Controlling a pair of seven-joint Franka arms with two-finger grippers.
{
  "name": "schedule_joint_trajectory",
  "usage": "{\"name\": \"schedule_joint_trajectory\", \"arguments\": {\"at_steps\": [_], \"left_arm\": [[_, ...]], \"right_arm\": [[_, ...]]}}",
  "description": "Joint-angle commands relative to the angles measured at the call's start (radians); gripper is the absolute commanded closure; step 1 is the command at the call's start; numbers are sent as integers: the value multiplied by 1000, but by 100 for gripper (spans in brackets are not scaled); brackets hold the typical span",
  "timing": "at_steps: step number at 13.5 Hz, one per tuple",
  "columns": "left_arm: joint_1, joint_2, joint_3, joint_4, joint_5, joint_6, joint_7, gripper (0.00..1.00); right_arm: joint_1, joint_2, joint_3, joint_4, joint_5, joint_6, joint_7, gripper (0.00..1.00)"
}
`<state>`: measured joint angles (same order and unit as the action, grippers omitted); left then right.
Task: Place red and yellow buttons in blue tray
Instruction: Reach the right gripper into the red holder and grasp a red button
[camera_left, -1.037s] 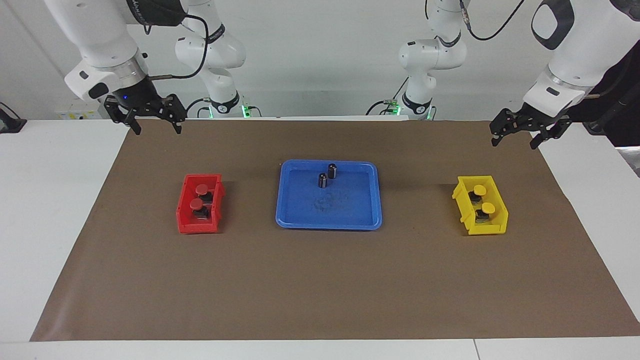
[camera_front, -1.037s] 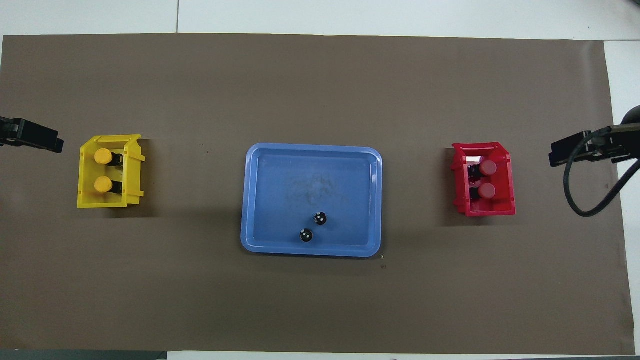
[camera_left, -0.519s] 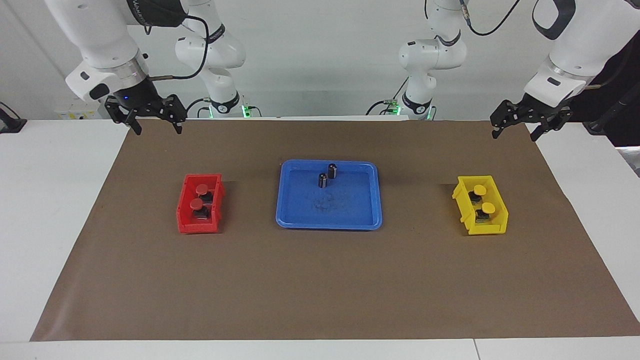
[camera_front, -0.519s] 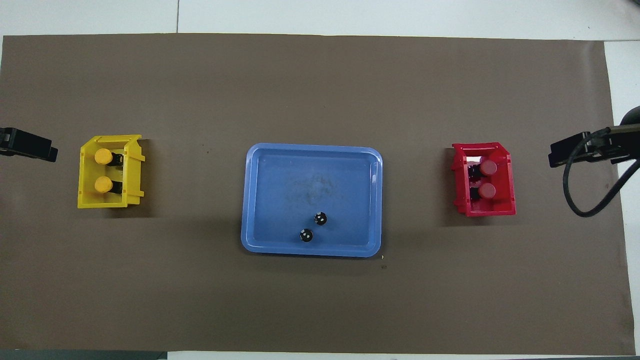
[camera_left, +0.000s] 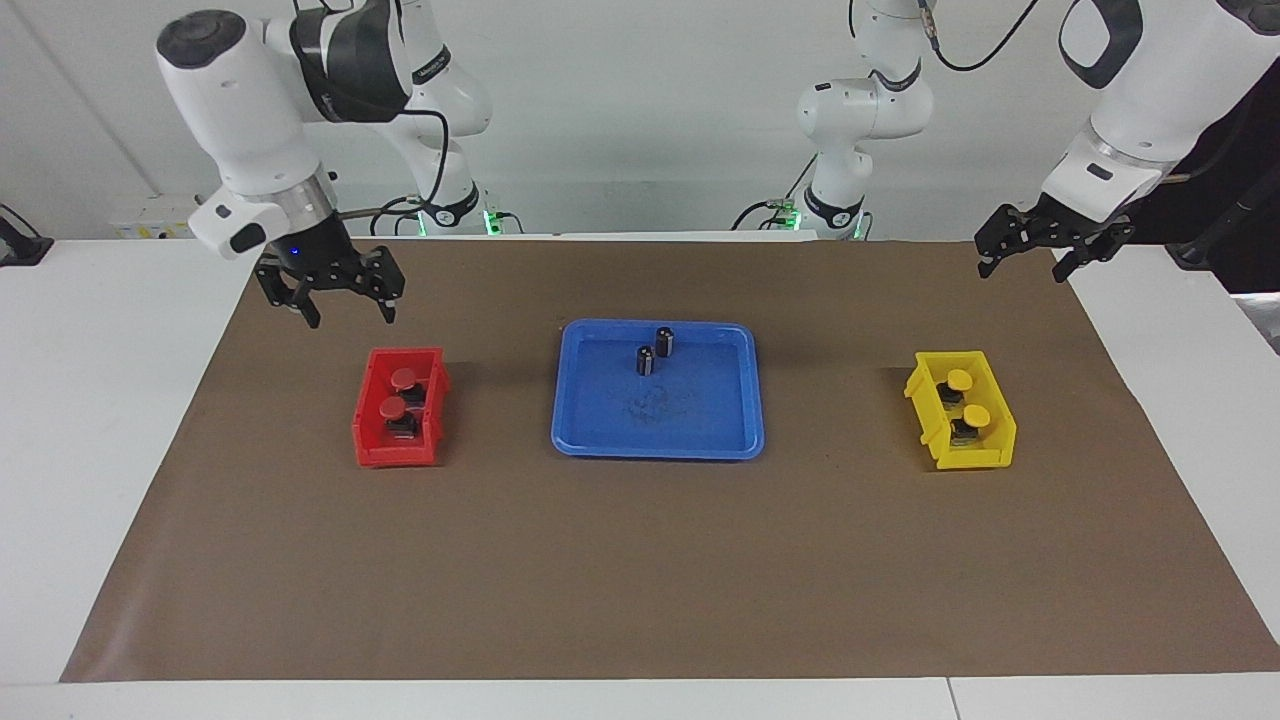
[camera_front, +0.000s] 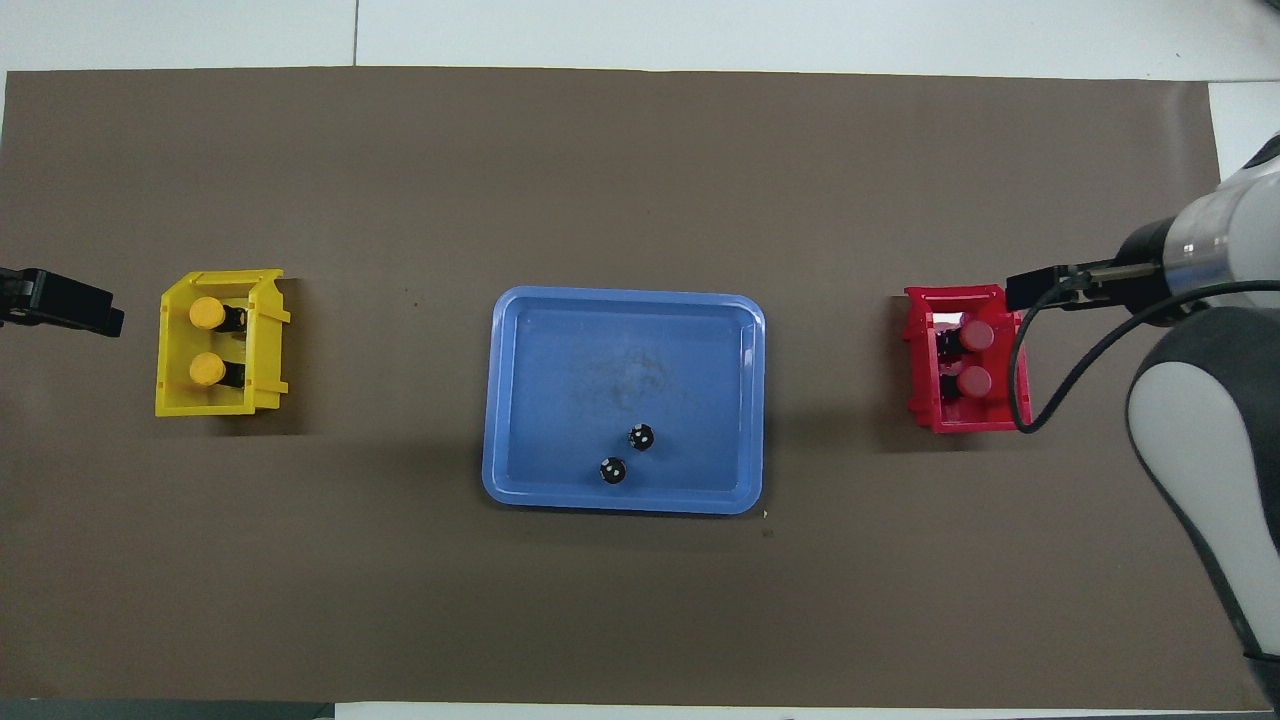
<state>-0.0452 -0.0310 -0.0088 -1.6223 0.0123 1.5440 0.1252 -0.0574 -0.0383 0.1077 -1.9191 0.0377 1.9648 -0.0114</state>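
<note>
Jaws of both the right gripper (camera_left: 340, 303) and left gripper (camera_left: 1020, 258) were released, empty; risk: right fingers snagging the red bin (camera_left: 372, 440) wall at the red buttons' (camera_left: 403, 378) 9 o'clock, tipping it.

A robotics lab. Four white arms (camera_left: 250, 110) stand bolted at a white table (camera_left: 90, 400) under a brown mat (camera_left: 640, 560), before a bare white wall (camera_left: 640, 100), with cables (camera_left: 770, 210) and green-lit base units behind, and small plastic bins laid out as test props.
</note>
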Motion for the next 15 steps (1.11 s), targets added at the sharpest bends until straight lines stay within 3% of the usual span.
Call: {"name": "schedule_joint_trajectory", "arguments": {"at_steps": [1, 5, 15], "left_arm": [[7, -46, 3, -74, -20, 70, -7, 0], [5, -69, 3, -116, -20, 96, -12, 0], [5, -69, 3, -128, -20, 110, -12, 0]], "right_arm": [[-7, 78, 0, -41, 22, 135, 7, 19], [-12, 135, 0, -135, 22, 296, 4, 31], [-41, 141, -2, -248, 21, 388, -33, 33]]}}
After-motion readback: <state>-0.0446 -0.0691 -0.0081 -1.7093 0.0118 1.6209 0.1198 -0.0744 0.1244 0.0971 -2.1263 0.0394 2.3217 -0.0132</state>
